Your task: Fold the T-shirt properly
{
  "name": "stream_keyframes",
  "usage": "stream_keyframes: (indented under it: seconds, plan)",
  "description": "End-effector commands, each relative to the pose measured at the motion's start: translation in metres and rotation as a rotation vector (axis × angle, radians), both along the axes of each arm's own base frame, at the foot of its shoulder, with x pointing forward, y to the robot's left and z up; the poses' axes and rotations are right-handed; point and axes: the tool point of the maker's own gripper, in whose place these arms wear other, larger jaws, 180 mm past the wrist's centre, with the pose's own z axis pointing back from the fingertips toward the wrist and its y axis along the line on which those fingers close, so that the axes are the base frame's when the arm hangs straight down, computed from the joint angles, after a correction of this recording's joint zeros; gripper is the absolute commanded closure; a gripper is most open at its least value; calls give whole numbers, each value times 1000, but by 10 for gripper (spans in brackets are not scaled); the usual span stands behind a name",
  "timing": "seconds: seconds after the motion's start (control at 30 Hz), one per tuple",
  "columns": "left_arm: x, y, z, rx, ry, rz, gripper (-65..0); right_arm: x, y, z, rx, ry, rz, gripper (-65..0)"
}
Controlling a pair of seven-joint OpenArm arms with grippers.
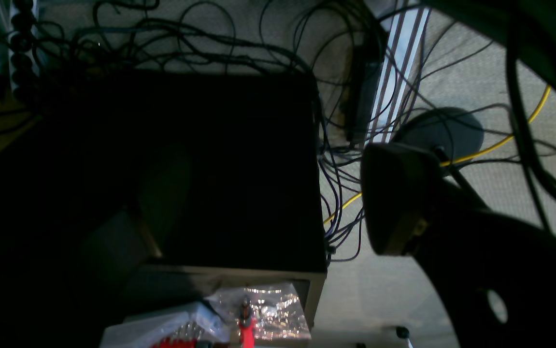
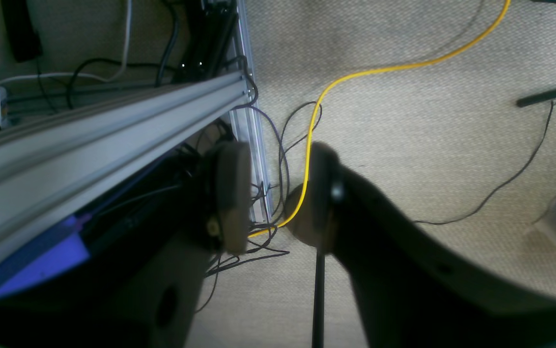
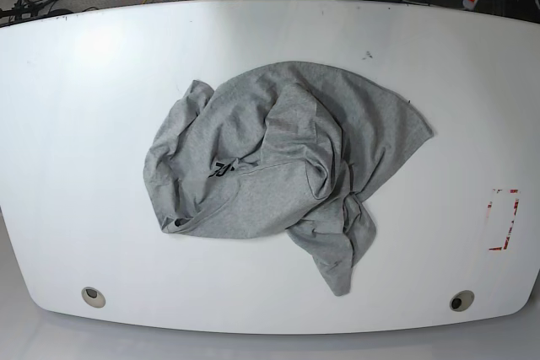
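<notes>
The grey T-shirt [image 3: 278,158] lies crumpled mid-table [image 3: 76,107] while both arms hang off it, left gripper [image 1: 268,203] spread and right gripper [image 2: 278,193] parted, both empty, so a pinch into the heap risks catching several layers.

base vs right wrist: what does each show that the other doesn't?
Base only: the T-shirt crumpled in a heap on the white table, a bit of black print showing among the folds, and a red-marked rectangle near the table's edge. Arm hardware is only at the top edge in that view.

Right wrist only: a close view of the right gripper with its jaws apart and nothing between them, hanging over carpet beside an aluminium rail, with a yellow cable running below.

Shared: only arm hardware and floor cabling around the rig; the shirt does not appear in the wrist view.
</notes>
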Motion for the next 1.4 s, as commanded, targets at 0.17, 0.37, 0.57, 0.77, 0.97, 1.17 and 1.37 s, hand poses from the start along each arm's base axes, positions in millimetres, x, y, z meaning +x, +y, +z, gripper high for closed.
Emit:
stream_keyframes:
  seconds: [0.17, 0.37, 0.57, 0.77, 0.97, 1.17, 1.37]
  plan:
    - [-2, 2, 1, 4, -16, -6, -510, 4, 25, -1, 42, -11, -4, -192]
    - [0, 3, 1, 5, -36, -7, -510, 1, 29, -1, 48, -7, -6, -192]
    - [-2, 5, 3, 8, -90, -11, -510, -8, 27, 0, 44, -2, -13, -189]
    - [5, 0, 13, -7, -190, -26, -510, -17, 12, 6, 3, -32, 4, -189]
    - [-2, 8, 30, -2, -252, -52, -510, -40, 2, 15, -23, -37, 19, -189]
    - [-19, 17, 57, 1, -304, -90, -510, -55, 2, 28, -40, -65, 41, -187]
    - [-29, 16, 92, -8, -367, -113, -510, -63, 8, 54, -43, -130, 73, -187]
